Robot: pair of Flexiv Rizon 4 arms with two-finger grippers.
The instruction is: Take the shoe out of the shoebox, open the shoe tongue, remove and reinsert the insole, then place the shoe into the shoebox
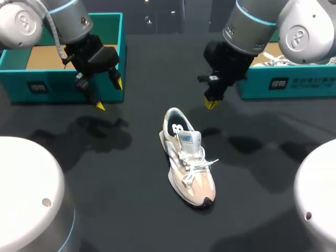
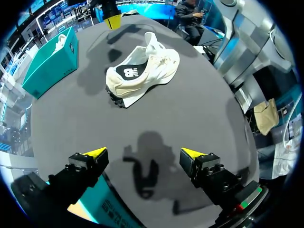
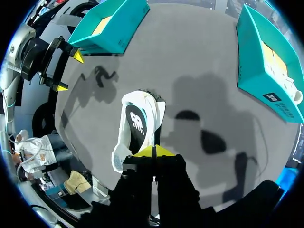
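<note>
Head view first: the white sneaker (image 1: 187, 160) is out of its box and lying on the black table (image 1: 121, 210), between the two grippers and on the robot's side of them, touching neither. The left gripper (image 1: 109, 95) hangs with its fingers spread wide and nothing in them, right beside the front wall of the left shoebox (image 1: 63, 86). The right gripper (image 1: 211, 103) has its yellow tips pinched together, also empty. The shoe's heel end sits just ahead of it. Right wrist view makes that clearer, with the dark insole (image 3: 137, 124) showing in the opening just past the closed tips.

So I'd say the take-it-out step is done and we're at the tongue/insole part. The tongue (image 1: 190, 139) looks like it's standing up a bit, but it's hard to say if it's open enough. Next move, I reckon: the right gripper has to open, drop to the heel opening and pinch the insole's edge. Meanwhile the left gripper, which is well apart from the shoe, comes over to steady the toe so the shoe doesn't slide.

Count: one sneaker on the table, one insole in it, two grippers and two teal shoeboxes. The right shoebox (image 1: 252, 86) has white laces (image 1: 273, 59) showing inside, so probably a second shoe.
</note>
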